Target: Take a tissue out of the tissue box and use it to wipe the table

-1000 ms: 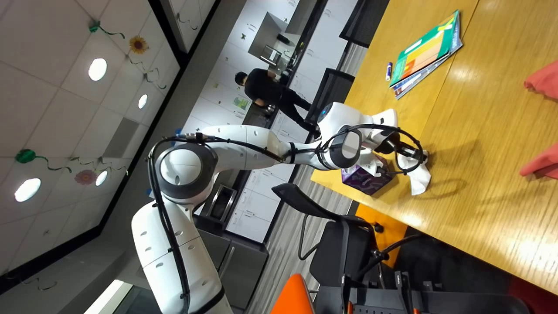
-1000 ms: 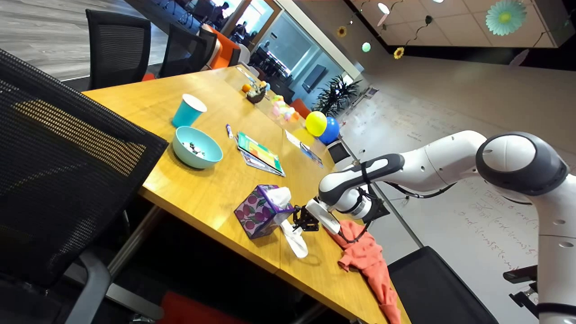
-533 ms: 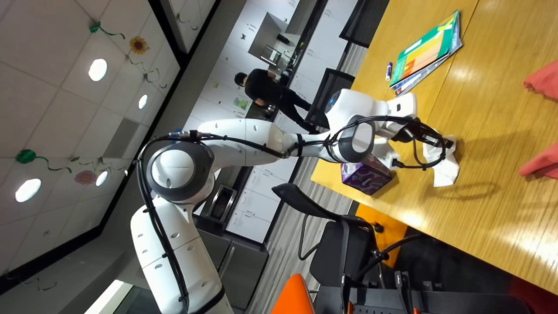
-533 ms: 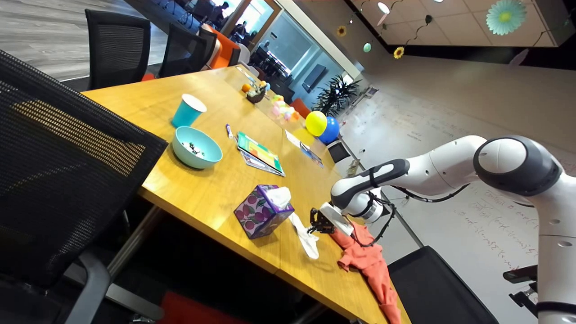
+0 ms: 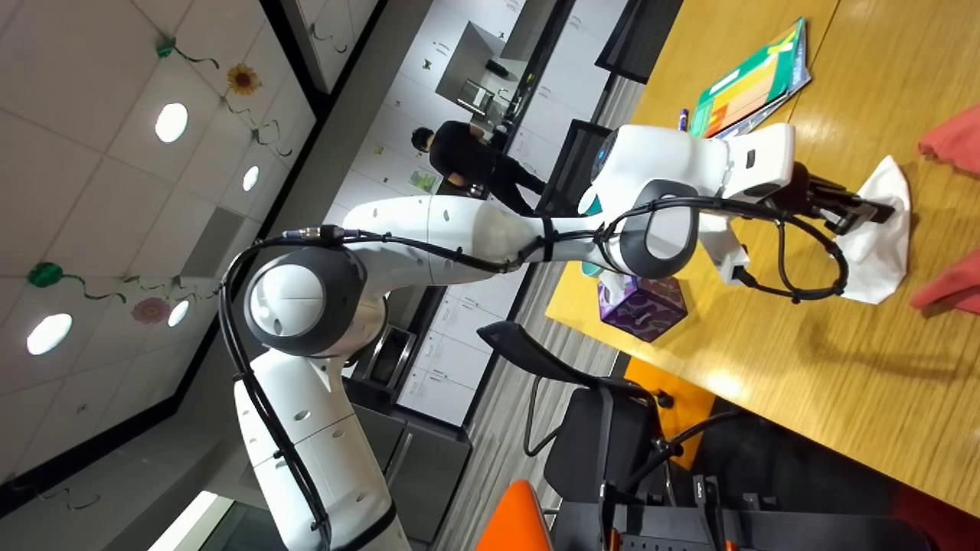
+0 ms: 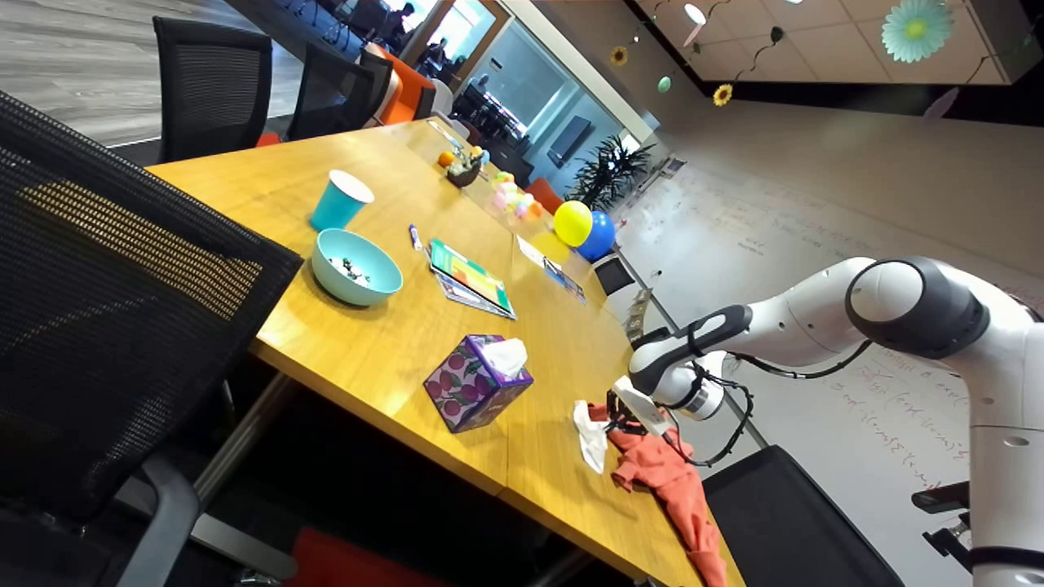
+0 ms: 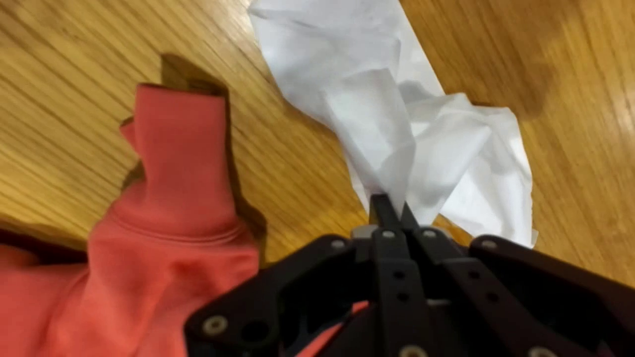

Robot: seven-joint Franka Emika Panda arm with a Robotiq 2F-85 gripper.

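- The white tissue (image 7: 347, 54) is held by the gripper (image 7: 395, 210); in the wrist view its gathered part is pinched between the two dark fingertips, which are brought very close together.
- Compared with half a second ago, the tissue has been carried farther from the tissue box (image 6: 466, 387); in both exterior views it is now found well apart from the box, and near the red garment (image 7: 183, 163).
- By the same movement of the arm (image 5: 452, 229), the box is left less covered in an exterior view.
- The tissue is thin and partly translucent, with soft creases, and is spread in two uneven lobes; whether its edge is touching the table (image 7: 297, 168) cannot be told.
- The garment is made of matte fabric; its cuff is marked by a seam.
- The table is yellow-brown, with long wood grain and shiny reflections.
- The tissue box is cube-like, printed with purple fruits and leaves; at its top a crumpled second tissue (image 6: 506, 356) is seen.
- Farther, flat booklets (image 6: 473, 277) are stacked; beyond them are placed a smooth turquoise bowl (image 6: 337, 288) and a tapered blue cup (image 6: 333, 210).
- Farthest, round balloons (image 6: 573, 222), yellow and blue, are seen.
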